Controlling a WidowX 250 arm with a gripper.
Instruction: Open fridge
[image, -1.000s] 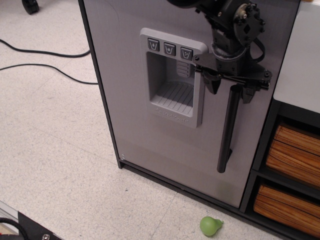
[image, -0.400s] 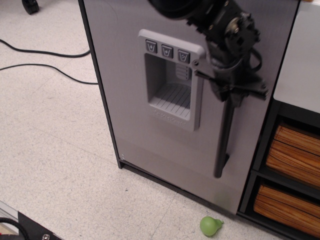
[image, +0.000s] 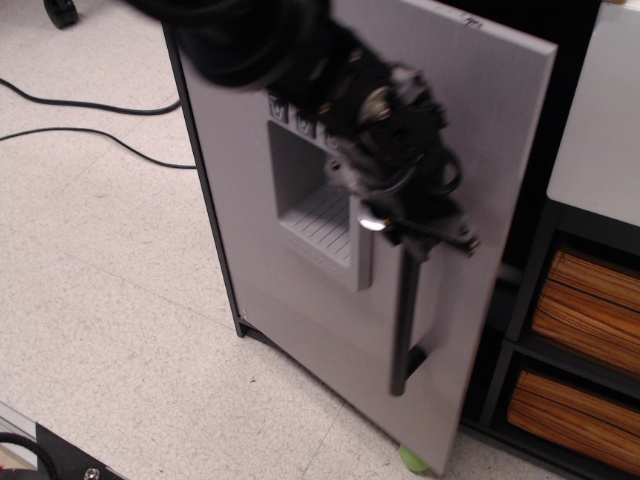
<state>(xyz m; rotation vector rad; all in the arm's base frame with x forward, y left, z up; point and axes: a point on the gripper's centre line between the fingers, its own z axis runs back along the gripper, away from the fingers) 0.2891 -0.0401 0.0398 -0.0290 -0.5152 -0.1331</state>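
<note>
The fridge (image: 250, 250) has a brushed-grey door, now swung partly open toward me, with the dark interior (image: 560, 120) showing along its right edge. A light-grey dispenser panel (image: 315, 215) sits in the door, its buttons mostly hidden by my arm. My gripper (image: 415, 235) is shut on the top of the vertical black bar handle (image: 405, 320). The arm is motion-blurred and reaches in from the upper left.
A dark shelf unit with wood-coloured drawers (image: 585, 315) and a white top (image: 600, 110) stands right of the fridge. A green ball (image: 412, 459) lies on the floor, partly hidden under the door's lower edge. Black cables (image: 90, 120) run across the floor at left.
The door has swung open on its left hinge, its right edge moving toward me and left. My gripper moved left and down with the handle. The door now partly covers the green ball.
</note>
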